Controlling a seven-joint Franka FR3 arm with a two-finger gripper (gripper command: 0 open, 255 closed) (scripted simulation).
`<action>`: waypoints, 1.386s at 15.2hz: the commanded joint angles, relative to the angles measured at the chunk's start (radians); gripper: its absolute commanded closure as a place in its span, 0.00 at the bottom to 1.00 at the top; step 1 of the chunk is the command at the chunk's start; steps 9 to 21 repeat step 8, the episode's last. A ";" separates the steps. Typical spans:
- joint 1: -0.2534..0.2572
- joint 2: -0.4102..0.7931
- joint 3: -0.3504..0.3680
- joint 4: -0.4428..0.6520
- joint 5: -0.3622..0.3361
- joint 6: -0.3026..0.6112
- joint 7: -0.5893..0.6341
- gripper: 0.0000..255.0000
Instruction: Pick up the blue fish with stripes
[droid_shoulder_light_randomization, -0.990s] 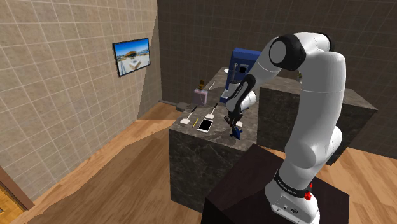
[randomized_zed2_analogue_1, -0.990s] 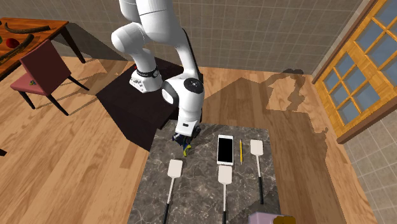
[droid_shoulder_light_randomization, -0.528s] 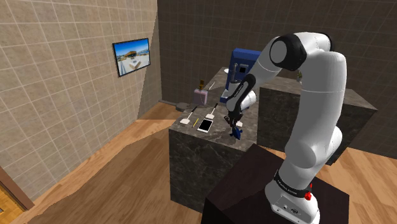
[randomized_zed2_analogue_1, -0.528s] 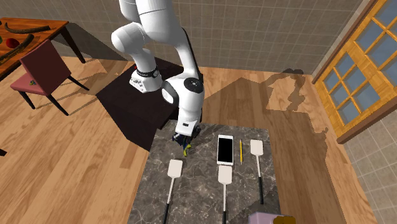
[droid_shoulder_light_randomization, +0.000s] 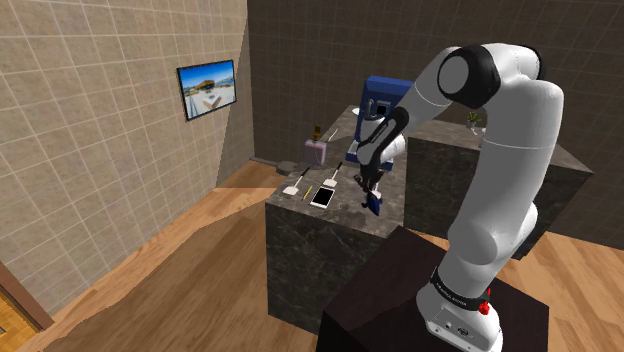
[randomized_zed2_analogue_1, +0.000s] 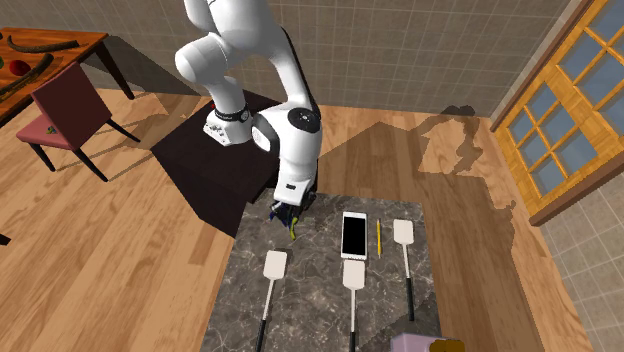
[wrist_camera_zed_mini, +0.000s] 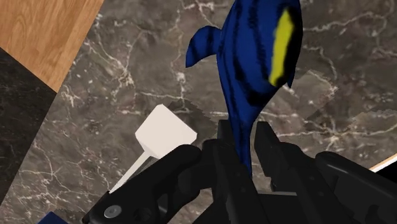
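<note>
Dark veined stone counter (randomized_zed2_analogue_1: 310, 300) in a tiled room with a wooden floor. The blue fish (wrist_camera_zed_mini: 251, 70), black-striped with 1 yellow patch, hangs over the counter's end nearest the stand, apparently clear of the stone. The 2 fingers of the gripper (wrist_camera_zed_mini: 245, 137) pinch its narrow end. It looks light, rigid and smooth, so a hold across the thin flat body suits it, though it may pivot. The arm arches high, its forearm slanting downward and the hand pointing down.
</note>
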 joint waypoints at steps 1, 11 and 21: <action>0.002 -0.030 -0.002 -0.003 -0.003 -0.027 -0.002 1.00; 0.006 -0.093 -0.003 0.003 -0.006 -0.096 -0.009 1.00; 0.006 -0.093 -0.003 0.003 -0.006 -0.096 -0.009 1.00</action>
